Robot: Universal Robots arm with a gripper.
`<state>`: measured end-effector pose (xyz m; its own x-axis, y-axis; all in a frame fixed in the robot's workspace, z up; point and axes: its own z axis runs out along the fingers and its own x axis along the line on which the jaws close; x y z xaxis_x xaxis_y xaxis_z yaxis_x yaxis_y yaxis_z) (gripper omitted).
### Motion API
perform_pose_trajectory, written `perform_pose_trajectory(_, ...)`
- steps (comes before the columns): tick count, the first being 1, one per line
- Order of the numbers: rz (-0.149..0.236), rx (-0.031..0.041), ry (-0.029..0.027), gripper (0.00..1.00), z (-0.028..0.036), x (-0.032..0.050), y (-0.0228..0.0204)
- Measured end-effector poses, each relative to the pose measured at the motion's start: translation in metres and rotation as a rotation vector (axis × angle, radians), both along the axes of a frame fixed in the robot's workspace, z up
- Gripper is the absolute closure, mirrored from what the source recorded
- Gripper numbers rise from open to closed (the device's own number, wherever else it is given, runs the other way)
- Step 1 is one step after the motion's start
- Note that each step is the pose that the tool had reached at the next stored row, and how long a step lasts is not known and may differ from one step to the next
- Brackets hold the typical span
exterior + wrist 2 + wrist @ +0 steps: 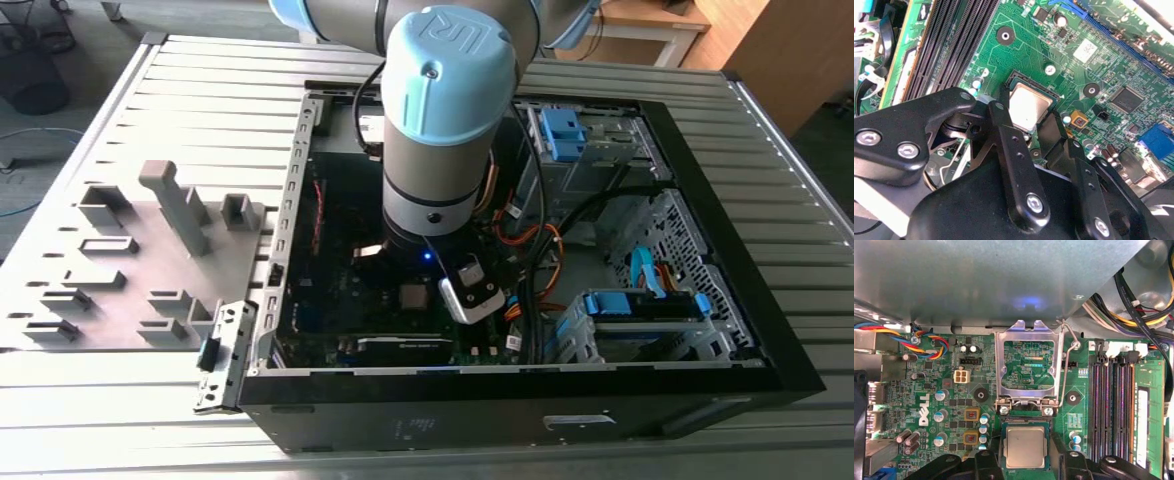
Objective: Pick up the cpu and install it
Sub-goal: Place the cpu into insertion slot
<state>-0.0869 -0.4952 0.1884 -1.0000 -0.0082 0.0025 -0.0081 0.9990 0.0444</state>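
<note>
The cpu (1025,447), a small square chip with a dull silver face, lies flat inside the motherboard socket (1002,440); it also shows in the second wrist view (1028,106). My gripper (1026,460) is low inside the computer case (694,200) and straddles the chip. One black finger (999,120) sits against one edge of the chip and the other finger (1050,131) against the opposite edge. The socket's metal frame (1027,365) is flipped up and open, and its wire lever (1069,365) is raised beside it. In the exterior view the chip shows below the arm (441,130).
Black memory slots (1111,405) run along one side of the socket. Coloured cables (929,342) lie at the board's edge, and drive bays with blue clips (634,305) fill the exterior view's right of the case. A grey tray with raised blocks (134,260) lies on the exterior view's left.
</note>
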Motion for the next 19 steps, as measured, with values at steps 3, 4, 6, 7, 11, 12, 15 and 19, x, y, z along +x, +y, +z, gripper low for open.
perform_pose_trajectory(3,0.000,0.0000,0.0000,0.53,0.0000,0.0000,0.0000)
perform_pose_trajectory(4,0.000,0.0000,0.0000,0.53,0.0000,0.0000,-0.0001)
perform_pose_trajectory(6,0.000,0.0000,-0.0003,0.52,-0.0001,0.0001,-0.0001)
perform_pose_trajectory(7,0.000,0.0004,-0.0004,0.52,-0.0002,0.0001,-0.0001)
perform_pose_trajectory(11,0.000,0.0001,0.0000,0.40,0.0000,0.0001,-0.0001)
perform_pose_trajectory(12,0.000,0.0000,0.0000,0.40,0.0000,0.0000,-0.0002)
perform_pose_trajectory(15,0.000,-0.0002,0.0001,0.40,0.0024,0.0000,-0.0002)
perform_pose_trajectory(19,0.000,-0.0001,0.0000,0.40,0.0103,0.0000,-0.0002)
